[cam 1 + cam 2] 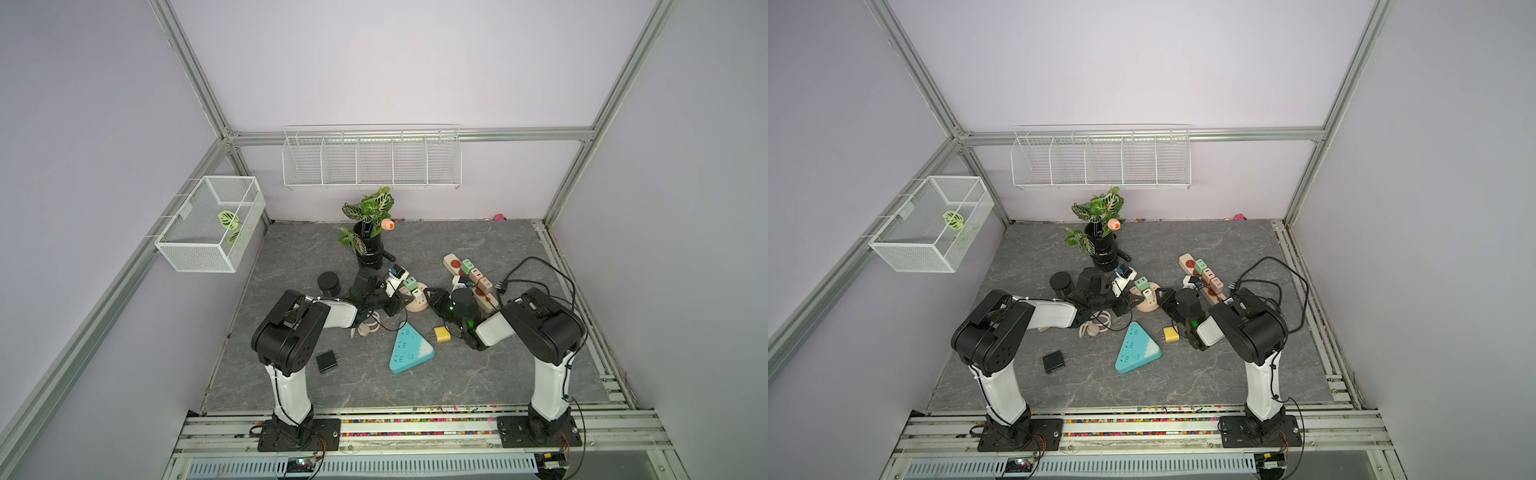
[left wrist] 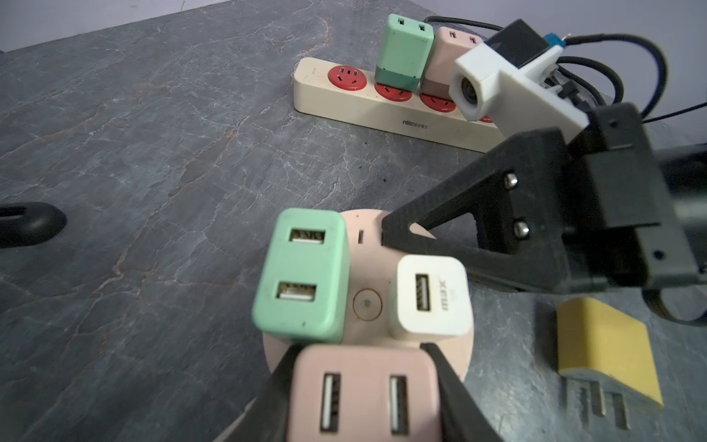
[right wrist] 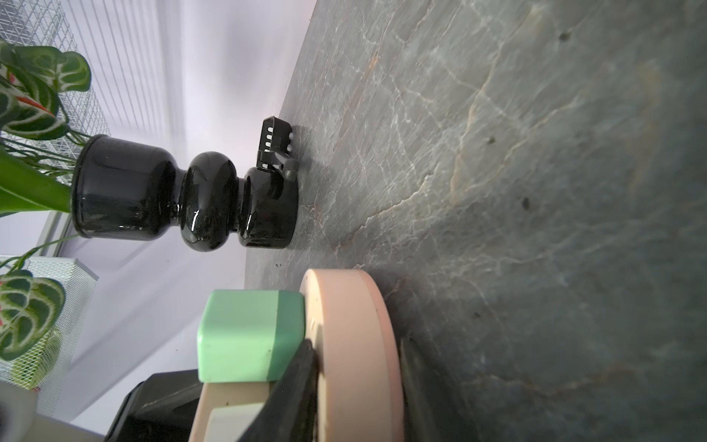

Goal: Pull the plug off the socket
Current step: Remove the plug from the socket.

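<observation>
Because the square pale-pink two-port charger plug (image 2: 363, 390) stands upright on the top face of the round pink plastic socket disc (image 2: 369, 273), its long axis runs straight up from the grey stone-patterned table (image 2: 153, 172); the coming pull, as I judge it, has to follow that line. The disc (image 1: 417, 306) lies mid-table between the two arms, just near of the glossy black vase (image 1: 370, 253), as both top views show. The left arm's fingers (image 2: 275, 390) are the nearer pair; in the left wrist view they sit one on each flank of the plug, closed against its sides, so the plug lies directly between them with its ports facing up towards the wrist. The right arm's fingers (image 3: 298, 382) come in from the right and pinch the disc (image 3: 355, 344) at its rim, one on the top face beside the mint-green charger (image 3: 248, 336), the other at the lower edge by the table; they look closed on the disc, which I take to be bracing it. The mint-green charger (image 2: 302, 275) and the small white single-port charger (image 2: 430, 296) stand plugged in just beside the pink plug; whether they touch it I cannot tell; a tilted pull would likely bind the prongs or knock those neighbours.
</observation>
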`<state>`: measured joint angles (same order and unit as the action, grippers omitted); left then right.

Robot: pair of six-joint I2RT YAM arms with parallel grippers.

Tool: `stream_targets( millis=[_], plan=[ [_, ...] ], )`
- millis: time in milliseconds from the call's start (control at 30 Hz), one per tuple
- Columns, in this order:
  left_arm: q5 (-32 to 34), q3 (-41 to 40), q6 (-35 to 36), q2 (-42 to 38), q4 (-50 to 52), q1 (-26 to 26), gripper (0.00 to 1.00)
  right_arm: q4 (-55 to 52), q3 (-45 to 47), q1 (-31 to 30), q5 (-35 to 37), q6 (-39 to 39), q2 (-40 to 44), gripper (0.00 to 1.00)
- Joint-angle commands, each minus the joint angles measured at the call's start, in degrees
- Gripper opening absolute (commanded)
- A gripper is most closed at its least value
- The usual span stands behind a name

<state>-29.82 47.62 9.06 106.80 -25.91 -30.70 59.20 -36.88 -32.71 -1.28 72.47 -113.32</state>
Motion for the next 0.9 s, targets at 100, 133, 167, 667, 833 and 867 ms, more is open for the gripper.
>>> stream_targets(
  millis=[100,133,167,667,833,867],
  plan=[
    [-1.64,-4.37,-3.51,0.11,8.94,1.25,0.00,-2.60,1.58,-0.70,1.28,0.57,-0.92,0.00],
    [-1.64,-4.37,-3.44,-0.46,9.11,1.19,0.00,-2.90,1.47,-0.60,1.13,0.64,-1.02,0.00],
    [-1.72,-4.32,-3.68,-0.84,9.05,1.24,0.00,-2.95,1.46,-0.60,1.04,0.57,-1.08,0.00],
    [0.13,-0.75,2.32,-1.29,11.85,-2.30,0.00,-1.42,1.36,-0.60,-4.85,-4.71,1.73,0.00],
    [-1.19,-0.82,0.29,2.70,11.06,-2.03,0.00,5.86,-0.87,-0.37,-11.10,3.00,-3.17,0.34],
    [-1.50,-1.14,0.01,3.04,10.97,-1.85,0.00,8.10,-0.57,-0.18,-11.16,4.66,-4.41,0.37]
  ],
)
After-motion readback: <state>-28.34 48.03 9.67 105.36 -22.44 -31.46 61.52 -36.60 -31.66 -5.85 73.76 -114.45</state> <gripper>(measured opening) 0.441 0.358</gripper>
